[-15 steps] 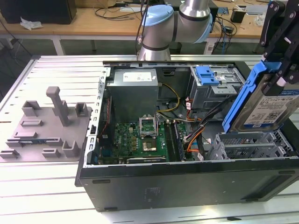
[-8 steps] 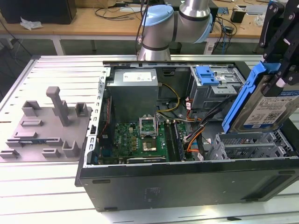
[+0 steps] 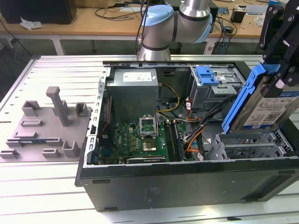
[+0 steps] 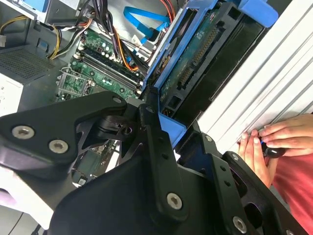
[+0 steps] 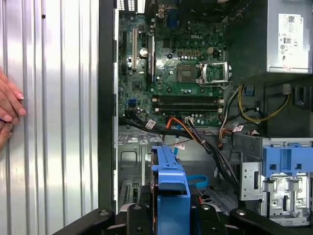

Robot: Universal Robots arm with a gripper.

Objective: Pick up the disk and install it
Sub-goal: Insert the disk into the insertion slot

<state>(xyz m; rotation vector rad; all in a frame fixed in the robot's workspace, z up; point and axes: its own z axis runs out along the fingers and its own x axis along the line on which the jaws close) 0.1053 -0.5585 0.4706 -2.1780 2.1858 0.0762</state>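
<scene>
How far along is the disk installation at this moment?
Done: the disk is picked up. In hand: the gripper holds it tilted in the air, over the grey drive cage at the exterior view's right of the open case. Left: the disk is not yet seated in the case.

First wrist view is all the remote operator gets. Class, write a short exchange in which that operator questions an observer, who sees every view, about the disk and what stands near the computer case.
Operator: I see the disk only as a blue edge. How is it lying?
Observer: In the exterior view it hangs tilted in the end effector, with its white-and-blue label facing that camera.
Operator: What stands outside the case?
Observer: A grey fixture block sits on the table, on the exterior view's left of the case.
</scene>
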